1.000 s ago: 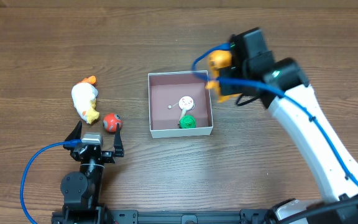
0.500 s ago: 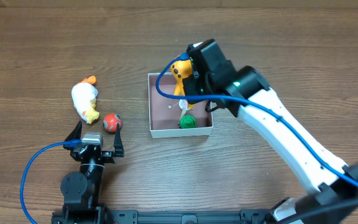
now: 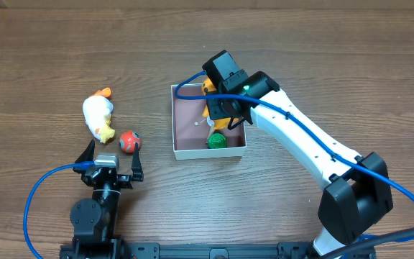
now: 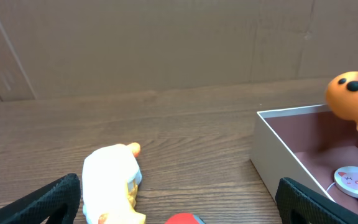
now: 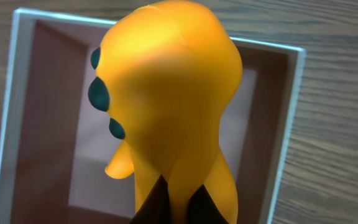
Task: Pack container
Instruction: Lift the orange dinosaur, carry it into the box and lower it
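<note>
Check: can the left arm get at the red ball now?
Probably yes. The red ball lies just ahead of the open left gripper with nothing between them; the toy chick lies off to its side.

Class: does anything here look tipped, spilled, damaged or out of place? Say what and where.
Nothing stands out. The container sits flat and intact; the right hand holds the orange toy over it. The plush chick and red ball lie unpacked outside it.

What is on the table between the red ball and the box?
Nothing. In the overhead view the table is bare wood between the red ball and the box.
</note>
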